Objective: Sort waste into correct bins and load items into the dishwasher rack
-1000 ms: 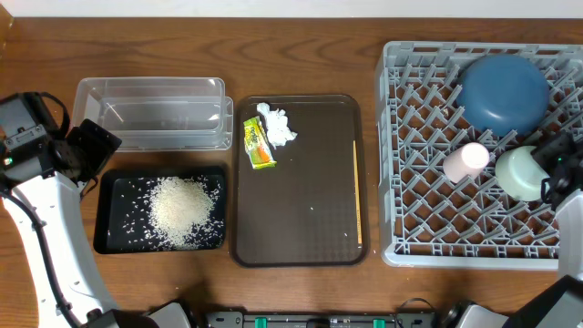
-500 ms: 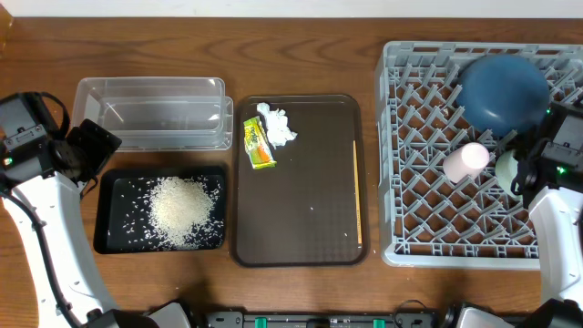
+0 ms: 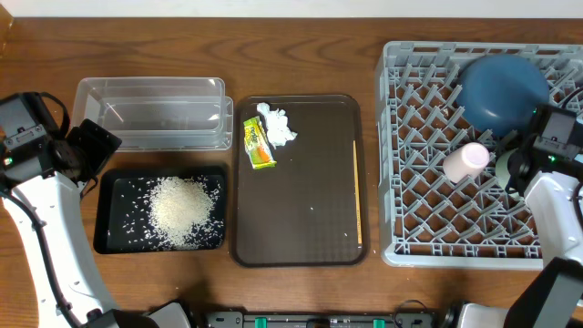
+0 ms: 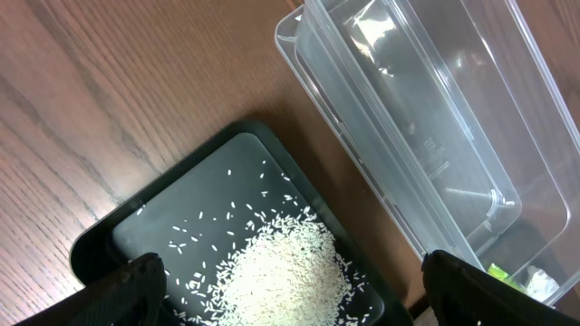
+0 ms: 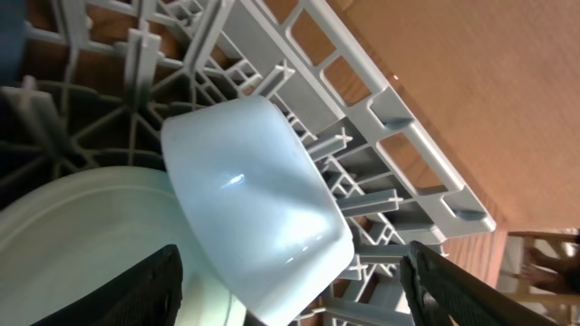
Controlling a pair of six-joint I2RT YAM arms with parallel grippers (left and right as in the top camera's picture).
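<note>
Left gripper (image 4: 290, 294) hanging with fingers apart over the black tray (image 4: 181, 204), rice (image 4: 285, 272) sitting in it, clear tub (image 4: 426, 118) lying at one o'clock, right gripper (image 5: 290, 294) holding wide apart at the rack (image 5: 399, 113), light-blue bowl (image 5: 254, 199) tilting there, mint-green bowl (image 5: 82, 235) touching at eight o'clock

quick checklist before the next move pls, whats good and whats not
1. Right pincer open: ok, fingers spread either side of the light-blue bowl.
2. Left pincer open and empty: ok, above the black tray.
3. Rice in the black tray: ok.
4. Tissue and wrapper binned: not ok, both lie on the brown tray.
5. Chopstick in the rack: not ok, it lies along the brown tray's right edge.
6. Blue bowl and pink cup in the rack: ok.
</note>
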